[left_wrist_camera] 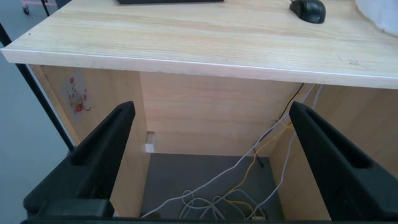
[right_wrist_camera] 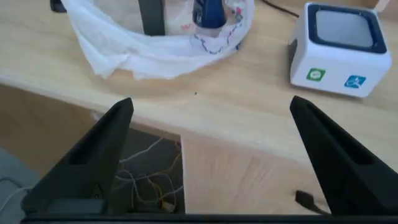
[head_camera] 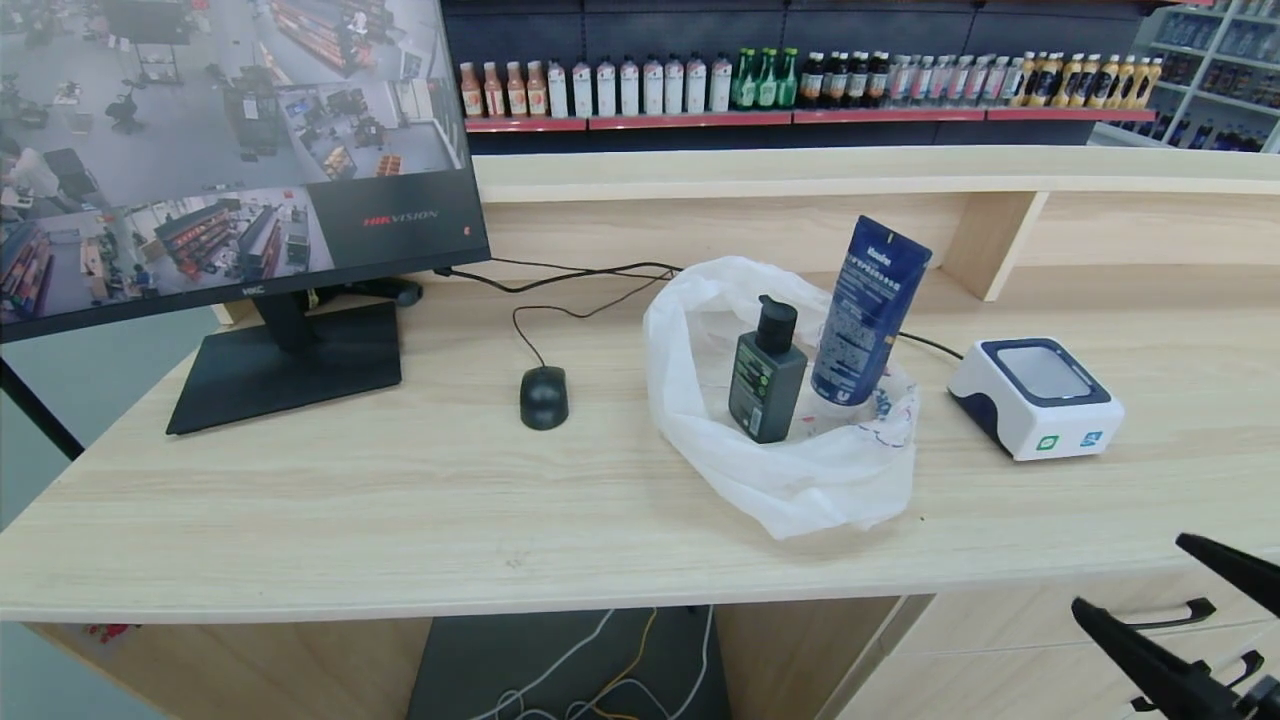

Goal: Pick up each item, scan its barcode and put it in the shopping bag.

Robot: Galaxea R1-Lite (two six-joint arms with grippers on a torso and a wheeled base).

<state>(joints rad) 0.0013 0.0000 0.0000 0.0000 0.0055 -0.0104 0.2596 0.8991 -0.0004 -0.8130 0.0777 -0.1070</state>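
With the pump bottle (head_camera: 767, 375) and blue pouch (head_camera: 868, 312) standing in the shopping bag (head_camera: 800, 480) at the scanner's (head_camera: 1035, 397) 9 o'clock, the task looks done, so hold the left gripper (left_wrist_camera: 211, 118) and right gripper (head_camera: 1128, 572), fingers released and empty, clear below the surface (head_camera: 400, 500).

Bright, even overhead lighting. Soft shadows lie under the shopping bag (head_camera: 780, 470) and mouse (head_camera: 543, 397). The counter (head_camera: 300, 520) edge bows.

One white shopping bag (head_camera: 800, 490) is counted on one light wooden counter (head_camera: 300, 520). Two items are seen standing inside it: one dark pump bottle (head_camera: 766, 378) and one blue pouch (head_camera: 866, 312). One white-and-blue scanner (head_camera: 1035, 397) is found to the right of the bag, and one black mouse (head_camera: 544, 397) and one monitor (head_camera: 220, 150) to its left.
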